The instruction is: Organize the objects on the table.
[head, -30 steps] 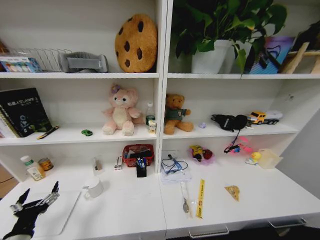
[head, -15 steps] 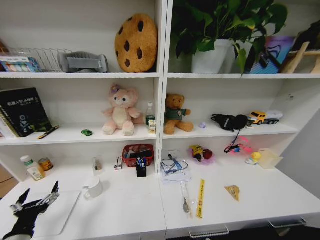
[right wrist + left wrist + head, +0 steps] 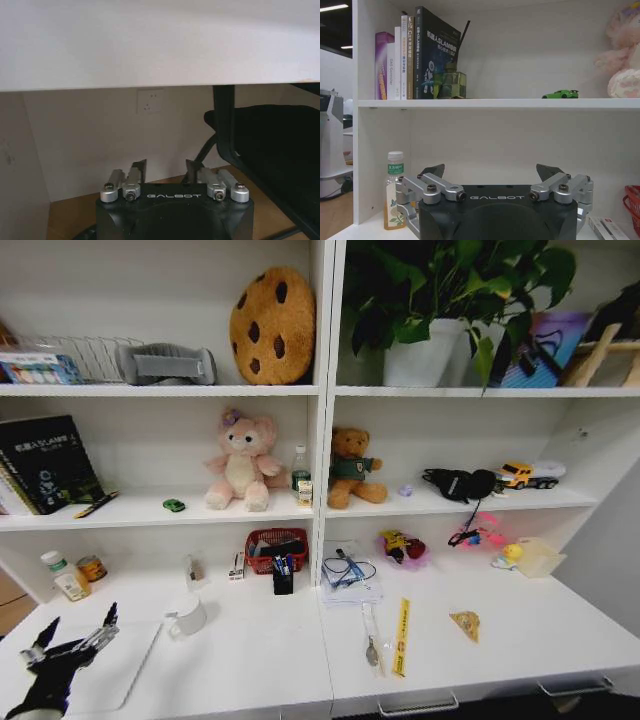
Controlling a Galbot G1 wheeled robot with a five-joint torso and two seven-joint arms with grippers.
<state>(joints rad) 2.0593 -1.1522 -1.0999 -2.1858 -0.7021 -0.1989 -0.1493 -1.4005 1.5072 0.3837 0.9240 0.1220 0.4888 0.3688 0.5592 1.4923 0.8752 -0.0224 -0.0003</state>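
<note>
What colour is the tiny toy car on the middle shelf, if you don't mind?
The toy car is bright green, clearest in the left wrist view.

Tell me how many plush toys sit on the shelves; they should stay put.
2: a pink plush bunny left of the shelf divider, and a brown teddy bear right of it, both on the middle shelf.

White table point(image 3: 520, 630); tiny green toy car point(image 3: 174, 505); brown cookie cushion point(image 3: 272, 326) with dark spots

You can read "GALBOT" in white letters on the black body of the left end effector point(image 3: 492, 176) and also on the right end effector point(image 3: 165, 169). On the dark book point(image 3: 436, 52) on the shelf, the cover shows "SLAM"; the rest is too small.
</note>
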